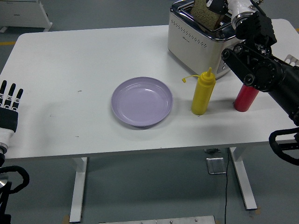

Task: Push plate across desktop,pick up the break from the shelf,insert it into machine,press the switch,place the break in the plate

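My right fingers [219, 5] pinch the bread [204, 10] half down in the toaster [194, 35] at the counter's [70, 60] far right corner, my left fingers [9, 95] spread idle.

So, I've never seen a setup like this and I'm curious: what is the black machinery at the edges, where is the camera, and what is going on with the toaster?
The picture comes from a camera high on a humanoid robot, looking down over a white table. The black machinery is its two arms. The left hand rests at the table's left edge, fingers relaxed, holding nothing. The right hand reaches over the toaster at the far right and holds a slice of bread that sits partly in the slot. On the table lie an empty purple plate, a yellow squeeze bottle and a red bottle, partly hidden behind the arm.
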Robot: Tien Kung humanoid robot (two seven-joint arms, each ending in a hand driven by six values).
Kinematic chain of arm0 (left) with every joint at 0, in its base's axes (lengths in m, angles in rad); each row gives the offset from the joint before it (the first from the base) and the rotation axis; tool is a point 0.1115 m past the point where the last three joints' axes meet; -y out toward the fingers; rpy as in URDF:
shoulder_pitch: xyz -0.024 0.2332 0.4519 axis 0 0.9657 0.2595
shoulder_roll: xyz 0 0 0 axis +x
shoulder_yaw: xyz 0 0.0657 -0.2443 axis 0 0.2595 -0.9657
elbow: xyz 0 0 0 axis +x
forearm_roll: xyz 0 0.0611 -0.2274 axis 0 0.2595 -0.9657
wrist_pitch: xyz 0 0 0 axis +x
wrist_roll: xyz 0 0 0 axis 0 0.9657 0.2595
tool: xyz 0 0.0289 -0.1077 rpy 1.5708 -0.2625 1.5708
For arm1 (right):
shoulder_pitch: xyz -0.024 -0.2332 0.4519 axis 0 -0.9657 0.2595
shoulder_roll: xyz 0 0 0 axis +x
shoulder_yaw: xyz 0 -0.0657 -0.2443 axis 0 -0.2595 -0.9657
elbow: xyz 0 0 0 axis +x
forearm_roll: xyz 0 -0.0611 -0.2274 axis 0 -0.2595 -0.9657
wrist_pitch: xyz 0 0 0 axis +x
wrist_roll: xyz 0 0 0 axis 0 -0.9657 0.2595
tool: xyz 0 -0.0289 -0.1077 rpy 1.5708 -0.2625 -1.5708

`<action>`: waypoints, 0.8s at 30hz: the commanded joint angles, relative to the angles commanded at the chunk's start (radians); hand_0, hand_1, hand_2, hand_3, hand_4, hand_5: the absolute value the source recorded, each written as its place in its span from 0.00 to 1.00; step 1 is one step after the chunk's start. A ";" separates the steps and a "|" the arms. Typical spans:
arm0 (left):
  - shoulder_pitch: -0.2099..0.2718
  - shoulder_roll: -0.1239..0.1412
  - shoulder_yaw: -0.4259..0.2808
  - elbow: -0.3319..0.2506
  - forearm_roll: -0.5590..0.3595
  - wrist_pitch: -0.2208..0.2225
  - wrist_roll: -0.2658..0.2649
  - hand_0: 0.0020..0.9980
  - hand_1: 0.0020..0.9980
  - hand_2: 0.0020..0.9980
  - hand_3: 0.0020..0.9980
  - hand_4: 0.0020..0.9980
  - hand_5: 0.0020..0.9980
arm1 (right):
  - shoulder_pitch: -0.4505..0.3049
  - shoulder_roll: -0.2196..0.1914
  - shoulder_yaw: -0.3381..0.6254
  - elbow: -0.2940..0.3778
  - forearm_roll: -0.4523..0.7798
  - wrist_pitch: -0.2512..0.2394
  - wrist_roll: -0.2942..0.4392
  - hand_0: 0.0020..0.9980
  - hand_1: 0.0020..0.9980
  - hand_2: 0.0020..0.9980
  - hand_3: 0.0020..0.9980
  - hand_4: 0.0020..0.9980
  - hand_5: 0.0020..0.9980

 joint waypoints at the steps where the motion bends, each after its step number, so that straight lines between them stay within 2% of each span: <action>1: 0.000 0.000 0.000 0.000 0.000 0.000 0.000 0.87 0.87 0.93 0.86 0.59 1.00 | 0.000 -0.001 0.002 0.000 0.001 0.001 0.005 0.91 0.89 1.00 1.00 0.76 0.34; 2: 0.000 0.000 -0.001 0.000 0.000 0.000 0.000 0.87 0.87 0.93 0.86 0.59 1.00 | 0.000 -0.002 0.005 0.000 0.002 0.003 0.010 0.91 0.89 1.00 1.00 0.76 0.34; 3: 0.000 0.000 -0.001 0.000 0.000 -0.001 0.000 0.86 0.87 0.93 0.86 0.59 1.00 | 0.000 -0.003 0.006 0.000 0.004 0.006 0.014 0.95 0.92 1.00 1.00 0.81 0.39; 12: -0.001 -0.001 -0.002 0.000 0.000 -0.001 0.000 0.86 0.87 0.93 0.86 0.59 1.00 | -0.004 -0.019 0.006 0.008 0.019 0.011 0.022 0.96 0.93 1.00 1.00 0.82 0.40; 18: -0.002 0.000 -0.003 -0.002 0.000 -0.001 0.000 0.86 0.87 0.93 0.85 0.59 1.00 | -0.015 -0.058 -0.009 0.045 0.050 -0.012 0.029 0.95 0.91 0.99 1.00 0.83 0.42; 20: -0.001 0.000 -0.005 -0.003 0.000 -0.001 0.000 0.86 0.87 0.93 0.85 0.59 1.00 | -0.025 -0.092 -0.017 0.077 0.076 -0.024 0.037 0.95 0.91 0.99 1.00 0.83 0.42; 21: -0.001 0.001 -0.006 -0.003 0.000 -0.001 0.000 0.86 0.87 0.93 0.85 0.59 1.00 | -0.031 -0.112 -0.022 0.095 0.093 -0.029 0.042 0.88 0.85 0.92 1.00 0.80 0.42; 24: 0.000 0.001 -0.009 -0.004 0.001 -0.001 0.000 0.86 0.87 0.93 0.85 0.59 1.00 | -0.051 -0.169 -0.032 0.151 0.151 -0.038 0.061 0.88 0.85 0.92 1.00 0.80 0.42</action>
